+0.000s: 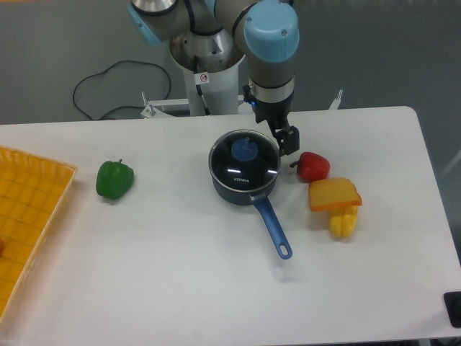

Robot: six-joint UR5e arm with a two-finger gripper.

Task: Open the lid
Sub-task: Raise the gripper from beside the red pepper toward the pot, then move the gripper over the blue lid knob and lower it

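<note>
The lid [243, 163] is a round clear-glass disc with a metal rim, a blue centre knob [244, 150] and small white lettering. It lies flat on the dark blue saucepan [241, 189], whose long blue handle [274, 227] points toward the front right. My gripper [287, 139] hangs just right of the lid's far-right rim, beside the pan and above the table. It holds nothing; I cannot tell how far apart the fingers are.
A red pepper [312, 166] lies right of the pan, close to the gripper. An orange and yellow toy food [336, 204] lies in front of it. A green pepper [114, 179] sits at the left. A yellow tray [25, 216] fills the left edge.
</note>
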